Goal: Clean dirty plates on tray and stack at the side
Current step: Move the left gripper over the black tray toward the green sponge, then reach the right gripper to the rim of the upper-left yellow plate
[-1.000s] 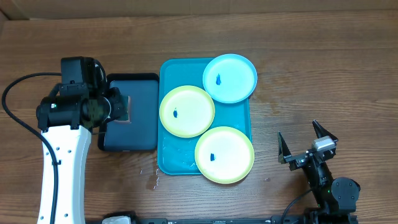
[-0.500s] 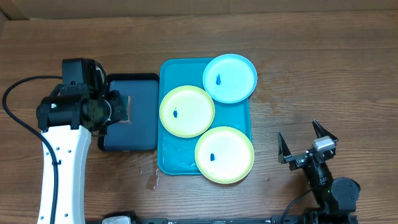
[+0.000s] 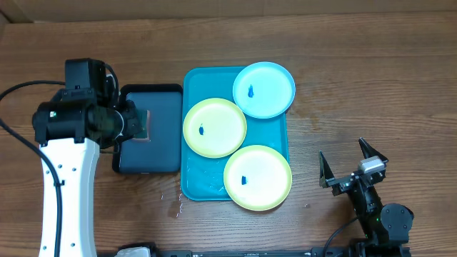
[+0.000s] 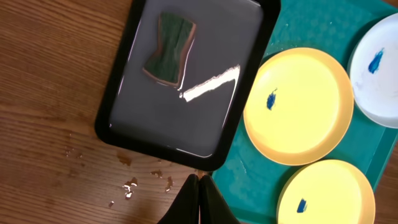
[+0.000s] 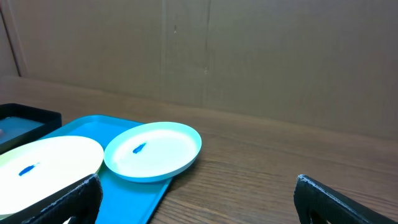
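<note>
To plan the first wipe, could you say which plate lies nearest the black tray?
The yellow-green plate by the turquoise tray's left edge; the other two sit farther right.

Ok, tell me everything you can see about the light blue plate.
The light blue plate is round and plastic-looking, with a raised rim and a paler centre that carries one small dark blue smudge left of the middle. It lies face up at the far right corner of the turquoise tray, overhanging the tray's rim on the far and right sides and seemingly propped on it. Its near-left edge meets the neighbouring yellow-green plate; I cannot tell which is on top. Nothing else touches it.
</note>
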### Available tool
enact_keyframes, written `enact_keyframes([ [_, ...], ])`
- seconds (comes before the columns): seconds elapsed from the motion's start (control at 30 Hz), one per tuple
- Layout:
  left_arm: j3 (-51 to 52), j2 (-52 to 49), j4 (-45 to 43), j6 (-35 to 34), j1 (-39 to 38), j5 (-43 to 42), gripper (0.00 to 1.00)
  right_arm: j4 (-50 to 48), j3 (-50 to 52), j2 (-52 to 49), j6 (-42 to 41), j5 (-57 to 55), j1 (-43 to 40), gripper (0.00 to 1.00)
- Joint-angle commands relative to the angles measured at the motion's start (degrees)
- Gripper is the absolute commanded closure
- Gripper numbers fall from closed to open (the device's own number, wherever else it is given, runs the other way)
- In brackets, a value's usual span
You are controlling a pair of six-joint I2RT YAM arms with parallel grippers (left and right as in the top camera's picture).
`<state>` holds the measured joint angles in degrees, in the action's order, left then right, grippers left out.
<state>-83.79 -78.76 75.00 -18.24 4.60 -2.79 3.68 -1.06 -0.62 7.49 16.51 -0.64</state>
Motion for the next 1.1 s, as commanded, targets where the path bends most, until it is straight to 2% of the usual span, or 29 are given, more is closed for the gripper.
enact_keyframes([
  [0.0,-0.24,-1.51,-0.11,1.09,0.22,0.44,0.95,-0.39,0.61,0.35,-0.37,-0.33,0.00,0.00],
  [0.07,0.24,-2.08,-0.24,1.09,0.22,0.42,0.90,-0.39,0.61,0.35,-0.37,-0.33,0.00,0.00],
  [0.2,1.42,-3.78,0.72,1.14,0.22,0.46,0.72,-0.39,0.61,0.35,-0.39,-0.33,0.00,0.00],
  [0.3,1.68,-5.27,2.47,1.75,0.22,0.46,0.47,-0.39,0.61,0.35,-0.37,-0.33,0.00,0.00],
  [0.43,1.68,-7.21,2.67,1.92,0.20,0.42,0.29,-0.37,0.61,0.35,-0.37,-0.33,0.00,0.00],
  [0.47,1.68,-7.72,2.29,1.90,0.20,0.39,0.22,-0.39,0.61,0.35,-0.39,-0.33,0.00,0.00],
  [0.5,1.68,-8.20,1.79,1.90,0.20,0.39,0.07,-0.37,0.61,0.35,-0.37,-0.33,0.00,0.00],
  [0.53,1.68,-8.66,1.29,1.90,0.20,0.39,0.00,-0.42,0.61,0.35,-0.35,-0.33,0.00,0.00],
  [0.7,1.68,-10.69,0.13,1.49,-0.11,0.42,0.00,-3.34,0.61,0.35,0.83,-0.11,0.00,0.00],
  [0.9,1.68,-11.50,-0.20,1.49,-0.17,0.37,0.00,-3.69,0.39,0.35,-0.68,7.76,0.04,0.00],
  [1.07,1.68,-11.47,-0.59,1.49,-1.70,0.20,0.01,2.08,-3.74,0.33,-10.67,7.93,0.04,0.00],
])
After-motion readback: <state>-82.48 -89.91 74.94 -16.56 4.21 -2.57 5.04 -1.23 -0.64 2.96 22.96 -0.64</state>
